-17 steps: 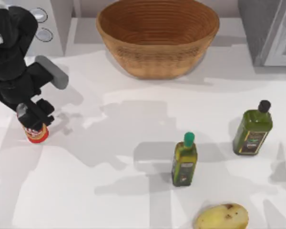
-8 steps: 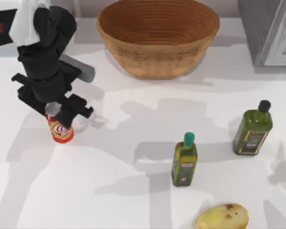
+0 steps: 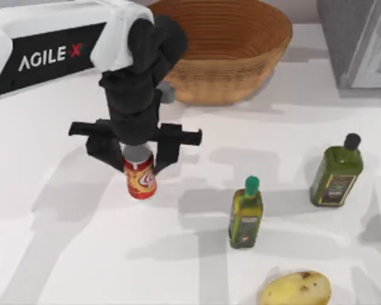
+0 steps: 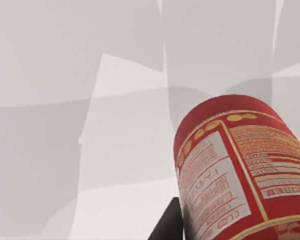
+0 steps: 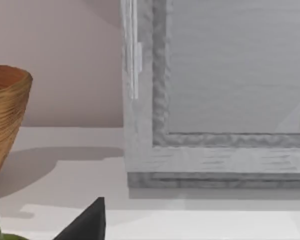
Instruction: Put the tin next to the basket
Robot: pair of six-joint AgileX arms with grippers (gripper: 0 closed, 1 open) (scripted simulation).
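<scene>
The tin [image 3: 140, 178], a red can with a silver top and cream label, hangs upright in my left gripper [image 3: 138, 157], which is shut on its top from above. It is at the table's middle left, in front of the basket [image 3: 241, 63] and well short of it. Whether the tin touches the table I cannot tell. The left wrist view looks down the tin's [image 4: 240, 170] red side to the white table. The basket's [image 5: 5, 110] woven wall is seen in the right wrist view, along with a dark part of my right gripper [image 5: 87, 222].
Two green bottles stand right of the tin, one at the middle [image 3: 246, 216] and one farther right [image 3: 336, 171]. A potato [image 3: 295, 289] lies at the front edge. A grey cabinet [image 3: 362, 38] fills the back right corner.
My left arm has carried the tin from the table's far left toward the right, now in front of the basket's left side. The bottles and potato have not moved.
</scene>
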